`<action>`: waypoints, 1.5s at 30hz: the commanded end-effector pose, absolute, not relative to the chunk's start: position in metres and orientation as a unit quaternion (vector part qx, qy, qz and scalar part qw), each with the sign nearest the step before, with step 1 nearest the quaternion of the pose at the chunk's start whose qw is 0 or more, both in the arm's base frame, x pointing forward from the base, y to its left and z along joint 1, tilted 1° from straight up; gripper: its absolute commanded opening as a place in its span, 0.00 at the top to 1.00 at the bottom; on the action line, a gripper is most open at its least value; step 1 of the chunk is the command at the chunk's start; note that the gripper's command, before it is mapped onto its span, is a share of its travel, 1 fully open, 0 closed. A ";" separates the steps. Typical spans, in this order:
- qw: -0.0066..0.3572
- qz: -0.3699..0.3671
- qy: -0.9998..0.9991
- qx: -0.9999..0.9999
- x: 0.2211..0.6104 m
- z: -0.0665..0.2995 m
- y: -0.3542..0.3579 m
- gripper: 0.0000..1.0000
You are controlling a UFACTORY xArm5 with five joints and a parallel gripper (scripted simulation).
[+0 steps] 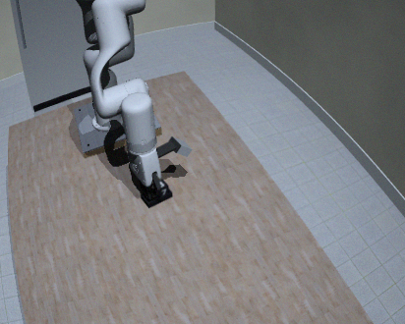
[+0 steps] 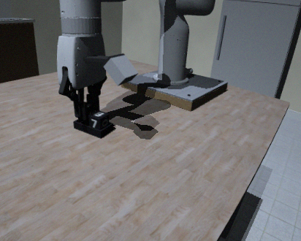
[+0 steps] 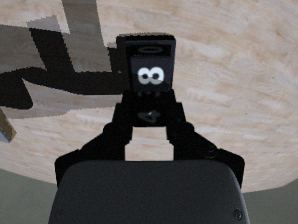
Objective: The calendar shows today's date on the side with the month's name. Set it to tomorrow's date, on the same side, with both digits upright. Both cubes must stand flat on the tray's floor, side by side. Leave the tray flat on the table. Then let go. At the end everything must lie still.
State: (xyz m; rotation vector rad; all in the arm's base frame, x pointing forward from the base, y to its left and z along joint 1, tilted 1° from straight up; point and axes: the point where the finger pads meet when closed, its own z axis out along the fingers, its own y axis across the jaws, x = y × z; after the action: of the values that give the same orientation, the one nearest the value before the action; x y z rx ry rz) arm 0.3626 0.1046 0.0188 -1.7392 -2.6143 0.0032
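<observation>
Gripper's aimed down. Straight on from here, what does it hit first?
Probably a black numbered cube in the tray, below the gripper. Fingertips are hidden, so the remaining gap is unclear.
</observation>
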 end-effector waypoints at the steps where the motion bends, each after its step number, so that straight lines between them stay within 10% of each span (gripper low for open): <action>1: 0.000 0.000 -0.833 -0.554 0.364 0.019 0.105 0.71; 45: 0.000 0.000 -0.833 -0.553 0.364 0.010 0.105 0.71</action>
State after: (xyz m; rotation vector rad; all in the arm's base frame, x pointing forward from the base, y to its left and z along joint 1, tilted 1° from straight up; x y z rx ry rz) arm 0.3626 0.1043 0.0094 -1.7366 -2.6160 0.0031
